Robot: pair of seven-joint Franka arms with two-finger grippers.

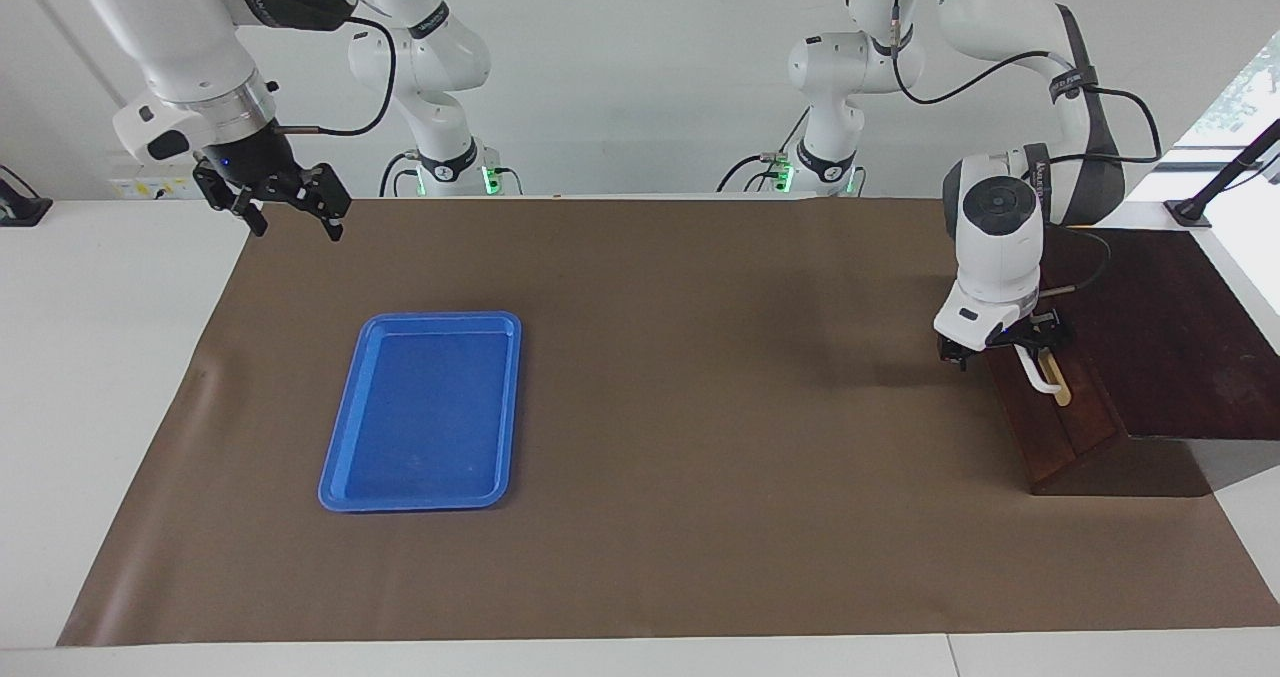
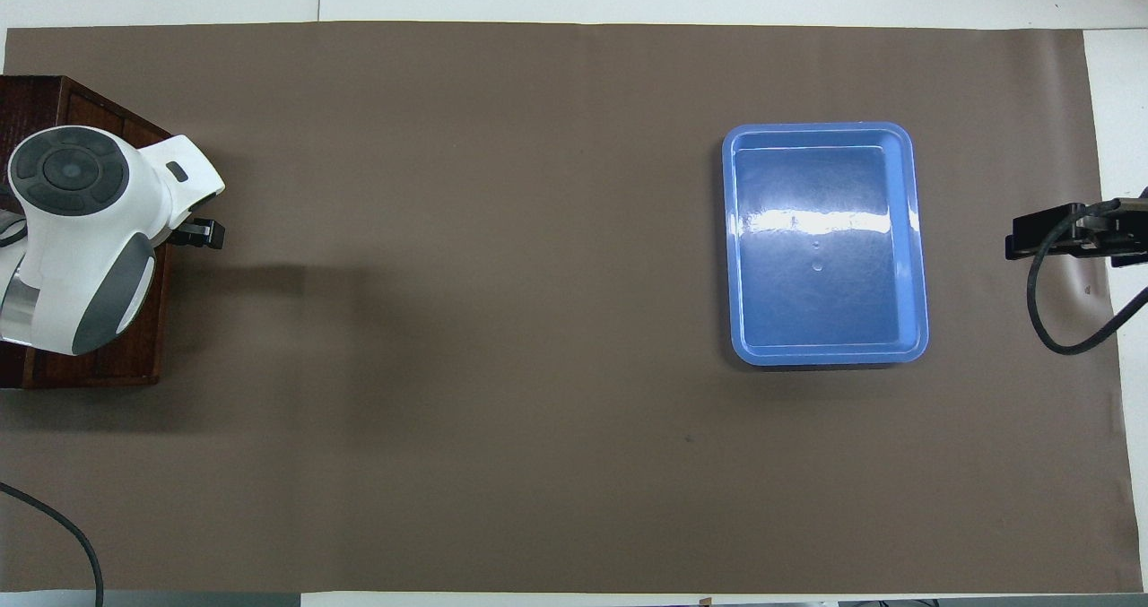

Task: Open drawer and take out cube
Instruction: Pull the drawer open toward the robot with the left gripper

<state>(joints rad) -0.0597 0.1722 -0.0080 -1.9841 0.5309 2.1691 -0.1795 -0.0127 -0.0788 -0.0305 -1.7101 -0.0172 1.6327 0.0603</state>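
The dark wooden box stands at the left arm's end of the table, its drawer (image 1: pixel 1062 427) shut. A white bar handle (image 1: pixel 1040 375) runs along a tan strip on the drawer front. My left gripper (image 1: pixel 1003 343) is open, low at the end of the handle nearer the robots, one finger on each side of it. From overhead its wrist hides the handle and only one dark fingertip (image 2: pixel 203 233) shows beside the box (image 2: pixel 90 367). The cube is hidden. My right gripper (image 1: pixel 297 225) waits open in the air over the mat's edge at the right arm's end.
A flat blue tray (image 1: pixel 440 319) with nothing in it lies on the brown mat toward the right arm's end, its rim (image 2: pixel 816 128) also showing from overhead. The right gripper (image 2: pixel 1067 235) and its cable hang over that end of the mat.
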